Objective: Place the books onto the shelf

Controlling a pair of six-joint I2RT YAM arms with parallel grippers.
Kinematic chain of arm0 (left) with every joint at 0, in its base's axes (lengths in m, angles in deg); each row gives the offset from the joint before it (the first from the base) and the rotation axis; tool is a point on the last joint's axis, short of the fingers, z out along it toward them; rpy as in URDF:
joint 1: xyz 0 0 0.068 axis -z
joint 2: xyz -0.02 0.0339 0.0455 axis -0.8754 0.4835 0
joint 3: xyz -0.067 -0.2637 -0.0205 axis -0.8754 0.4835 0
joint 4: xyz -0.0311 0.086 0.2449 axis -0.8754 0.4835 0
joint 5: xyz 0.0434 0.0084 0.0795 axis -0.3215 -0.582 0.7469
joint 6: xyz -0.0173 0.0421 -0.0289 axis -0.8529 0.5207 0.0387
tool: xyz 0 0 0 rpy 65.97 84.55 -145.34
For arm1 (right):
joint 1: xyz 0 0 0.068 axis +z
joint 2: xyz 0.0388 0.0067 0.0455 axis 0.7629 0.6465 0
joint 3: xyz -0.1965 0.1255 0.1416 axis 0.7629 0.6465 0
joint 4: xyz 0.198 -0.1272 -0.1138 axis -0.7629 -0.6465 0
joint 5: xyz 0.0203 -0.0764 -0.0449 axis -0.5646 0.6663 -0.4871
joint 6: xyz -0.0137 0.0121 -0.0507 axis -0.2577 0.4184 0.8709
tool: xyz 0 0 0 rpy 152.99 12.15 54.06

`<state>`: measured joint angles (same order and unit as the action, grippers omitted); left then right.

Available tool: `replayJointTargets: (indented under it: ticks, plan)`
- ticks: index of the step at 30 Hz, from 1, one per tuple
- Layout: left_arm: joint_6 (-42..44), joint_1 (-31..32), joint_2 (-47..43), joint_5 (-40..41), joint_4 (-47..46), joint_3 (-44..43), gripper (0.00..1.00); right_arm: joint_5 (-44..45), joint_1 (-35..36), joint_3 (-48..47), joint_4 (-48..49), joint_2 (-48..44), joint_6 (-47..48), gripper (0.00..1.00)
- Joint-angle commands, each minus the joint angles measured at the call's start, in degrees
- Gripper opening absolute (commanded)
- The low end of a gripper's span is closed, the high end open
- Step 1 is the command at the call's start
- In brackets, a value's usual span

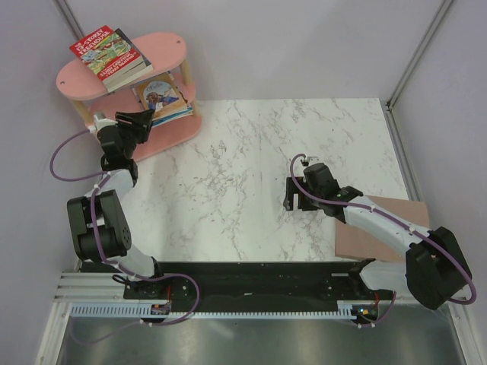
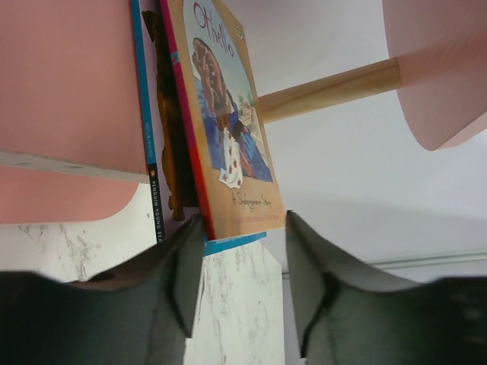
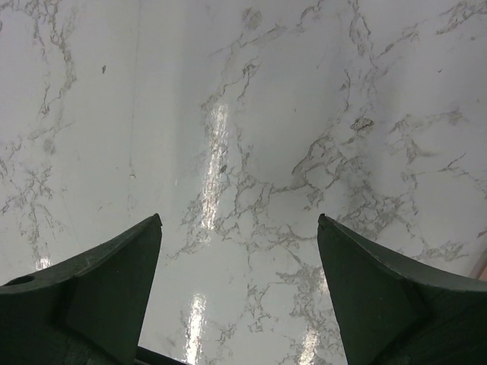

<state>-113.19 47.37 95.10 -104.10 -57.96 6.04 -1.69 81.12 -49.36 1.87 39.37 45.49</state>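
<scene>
snagging the orange book [image 2: 228, 114]: its corner sits between the parted fingers of your left gripper [image 2: 246, 222], close against one of them. if you back out crooked, you could drag it off the shelf's middle board.
shelf [image 1: 163, 46]: pink oval boards with smooth matt faces, on round pale wooden posts [image 2: 335, 87]. it looks light, so a bump from your wrist could shove it.
stack on the middle board: thin glossy paperbacks [image 1: 169, 103], likely slick on each other, with the orange one on top. a nudge may fan them over the edge.
red book [image 1: 106, 49]: lies flat on the shelf's top board, a corner seemingly past the rim. a knock could tip it.
right gripper [image 3: 237, 220]: spread wide and holding nothing, well away from the shelf over the glossy marbled table [image 1: 251, 152].
</scene>
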Motion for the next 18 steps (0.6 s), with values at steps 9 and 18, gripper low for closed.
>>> replayJointTargets:
  ticks: [9, 18]
  plan:
    - [3.04, 0.53, -3.81, 4.6, -1.37, 0.15, 0.74, 1.59, 0.16, -0.1, -0.5, -2.82, 0.24, 0.91]
    - [7.34, 0.97, -7.67, 4.86, -0.67, 2.61, 0.76, 1.32, 0.16, 0.43, -0.5, -3.17, -0.11, 0.92]
